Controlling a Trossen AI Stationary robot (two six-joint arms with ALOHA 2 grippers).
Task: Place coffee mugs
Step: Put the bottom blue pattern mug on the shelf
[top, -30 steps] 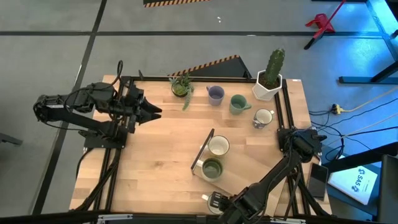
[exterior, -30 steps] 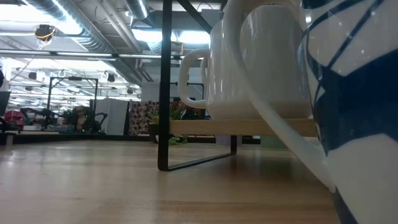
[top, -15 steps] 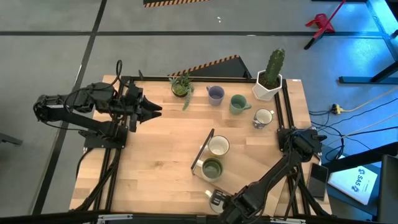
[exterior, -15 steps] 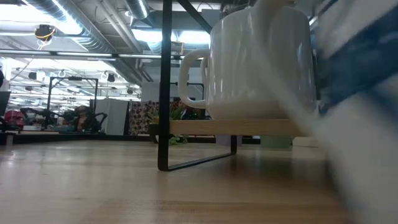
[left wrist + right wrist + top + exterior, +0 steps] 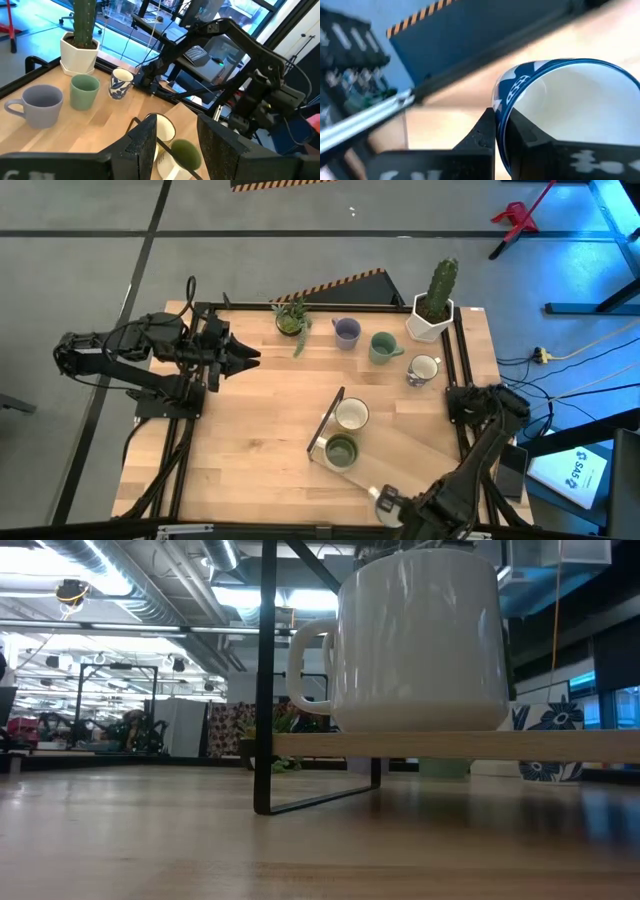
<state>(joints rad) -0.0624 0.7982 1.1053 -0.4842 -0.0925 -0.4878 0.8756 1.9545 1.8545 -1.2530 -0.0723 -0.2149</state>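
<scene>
Two arms: my right gripper (image 5: 495, 135) clamps a blue-patterned white ceramic mug's (image 5: 560, 105) rim at the wooden worktop's (image 5: 250, 430) near edge; left gripper (image 5: 250, 358) waits narrowly parted by the left edge.

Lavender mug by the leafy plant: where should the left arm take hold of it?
Grip the lavender mug by its rim, one finger inside, coming from above. It stands upright with its mouth open. The handle sticks out toward the left end effector, so clamp the wall beside it.
</scene>
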